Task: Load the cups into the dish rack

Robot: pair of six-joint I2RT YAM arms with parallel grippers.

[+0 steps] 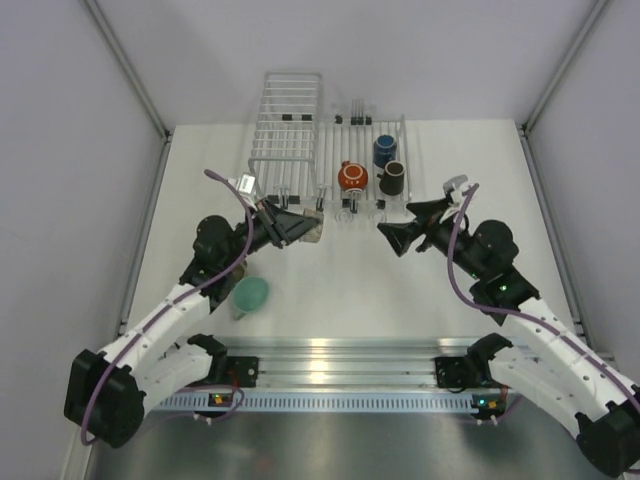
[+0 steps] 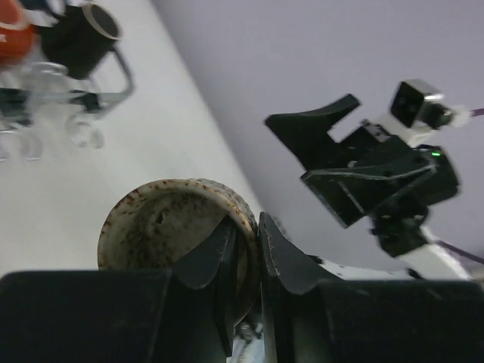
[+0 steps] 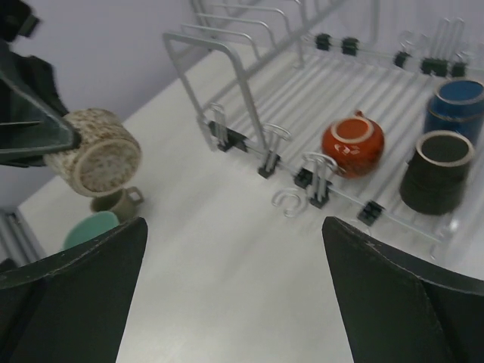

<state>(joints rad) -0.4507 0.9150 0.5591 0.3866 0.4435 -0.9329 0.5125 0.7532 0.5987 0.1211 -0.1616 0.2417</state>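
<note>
Soft, even light is filling the scene, glare streaking the rail (image 1: 340, 355), the rack (image 2: 76, 94) blurring in the left wrist view.

Bare bars lie free in the left half of the dish rack (image 1: 340, 140) behind the orange teapot (image 1: 352, 177); the blue mug (image 1: 384, 150) and brown mug (image 1: 392, 179) fill its right side. The tall basket (image 1: 290, 125) stands along its left edge, and upright clips (image 3: 266, 160) line its near rim. In front, open table (image 1: 350, 280) runs between the beige mug (image 1: 308, 230) and the right gripper (image 1: 398, 224).
</note>
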